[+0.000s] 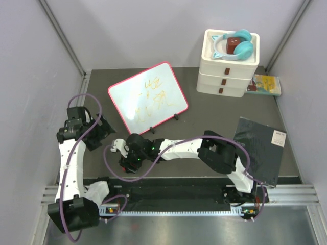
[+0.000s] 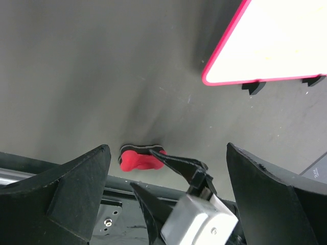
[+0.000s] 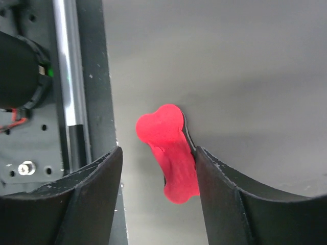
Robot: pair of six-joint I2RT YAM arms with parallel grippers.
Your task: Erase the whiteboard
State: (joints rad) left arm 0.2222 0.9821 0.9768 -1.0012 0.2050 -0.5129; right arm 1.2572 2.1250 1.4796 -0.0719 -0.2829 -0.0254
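The whiteboard (image 1: 148, 97) has a pink-red rim and stands tilted on small black feet at the table's middle back, with yellow scribbles on it. Its corner shows in the left wrist view (image 2: 276, 46). A red bone-shaped eraser (image 3: 168, 153) with a black felt base lies on the table near the front rail. My right gripper (image 3: 158, 150) is open around it, and its right finger touches the eraser's black side. The eraser also shows in the left wrist view (image 2: 138, 158). In the top view the right gripper (image 1: 125, 162) hides it. My left gripper (image 1: 97, 132) is open and empty, left of the board.
A white drawer stack (image 1: 227, 71) with teal headphones (image 1: 235, 46) on top stands at the back right, with a book (image 1: 264, 84) beside it. A dark grey sheet (image 1: 260, 148) lies at the right. The black mounting rail (image 1: 179, 191) runs along the near edge.
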